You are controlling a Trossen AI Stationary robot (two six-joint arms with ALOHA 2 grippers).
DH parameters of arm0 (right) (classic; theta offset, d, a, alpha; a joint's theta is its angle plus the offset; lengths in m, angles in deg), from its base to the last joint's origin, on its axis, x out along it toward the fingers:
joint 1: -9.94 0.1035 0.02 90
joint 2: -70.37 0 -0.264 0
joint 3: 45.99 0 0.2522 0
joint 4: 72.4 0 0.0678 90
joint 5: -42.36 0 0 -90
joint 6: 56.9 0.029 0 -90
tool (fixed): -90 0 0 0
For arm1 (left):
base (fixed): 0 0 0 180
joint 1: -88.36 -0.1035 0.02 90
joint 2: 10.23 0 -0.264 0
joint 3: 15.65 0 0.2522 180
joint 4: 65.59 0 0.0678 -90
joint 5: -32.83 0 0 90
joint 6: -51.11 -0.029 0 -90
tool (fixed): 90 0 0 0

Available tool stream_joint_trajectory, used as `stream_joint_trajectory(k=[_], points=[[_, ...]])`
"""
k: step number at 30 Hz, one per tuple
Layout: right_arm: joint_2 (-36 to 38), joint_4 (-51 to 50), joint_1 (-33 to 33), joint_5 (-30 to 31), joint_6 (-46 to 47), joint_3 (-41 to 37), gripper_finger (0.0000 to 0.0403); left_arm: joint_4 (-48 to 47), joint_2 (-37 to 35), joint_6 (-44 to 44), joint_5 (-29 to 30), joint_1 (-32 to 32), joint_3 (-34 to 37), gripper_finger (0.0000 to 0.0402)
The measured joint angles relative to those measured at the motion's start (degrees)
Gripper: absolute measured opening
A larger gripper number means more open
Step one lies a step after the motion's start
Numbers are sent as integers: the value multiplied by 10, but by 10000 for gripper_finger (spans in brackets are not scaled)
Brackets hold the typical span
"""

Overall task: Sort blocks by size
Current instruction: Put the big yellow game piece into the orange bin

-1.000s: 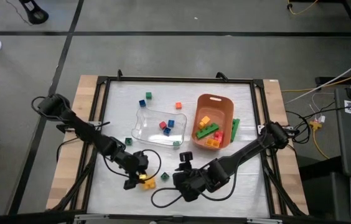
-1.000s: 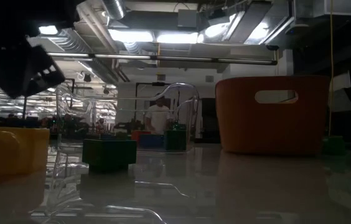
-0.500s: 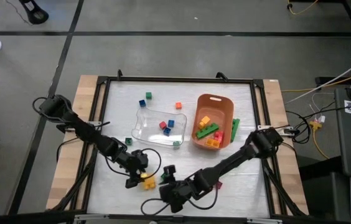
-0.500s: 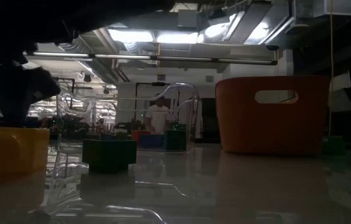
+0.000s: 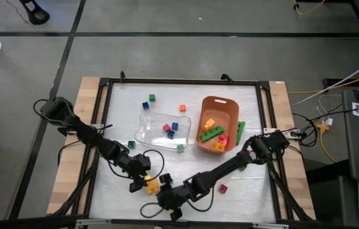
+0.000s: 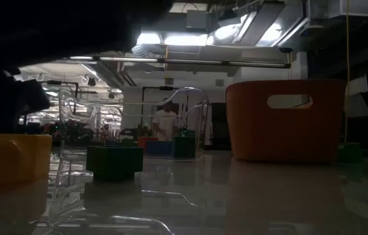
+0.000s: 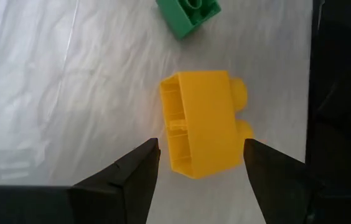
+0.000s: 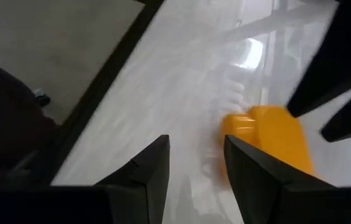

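A yellow two-stud block [image 7: 203,121] lies on its side on the table near the front edge, also visible from above [image 5: 151,186]. My left gripper [image 7: 201,146] is open, its fingers standing on either side of the block's near end; I cannot tell whether they touch it. My right gripper [image 5: 162,198] is open and low just to the block's right. In its own view, the yellow block [image 8: 275,140] lies beyond one finger. A small green block [image 7: 188,12] rests just past the yellow one.
A clear tray [image 5: 161,129] holds small red and blue blocks. An orange bin [image 5: 218,124] holds larger bricks, with a long green brick [image 5: 240,130] beside it. Loose blocks [image 5: 151,98] lie at the far side, and a red one [image 5: 222,188] sits near the front right.
My right gripper has swept down and toward the table's left and near edges, from near the middle front to right beside the yellow block. The yellow block has stayed where it was.
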Motion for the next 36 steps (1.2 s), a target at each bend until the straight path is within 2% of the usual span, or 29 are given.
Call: stream_joint_trajectory(k=[18,24,31,36], points=[[0,-5,-29,1,-15,0,154,3,0,17,0,3,0,221],[-4,-4,-33,-27,10,0,154,4,0,28,-1,4,0,221],[-25,3,-32,-11,16,0,154,14,1,28,-1,12,0,221],[-34,9,-33,18,16,0,154,42,31,40,-6,17,0,221]])
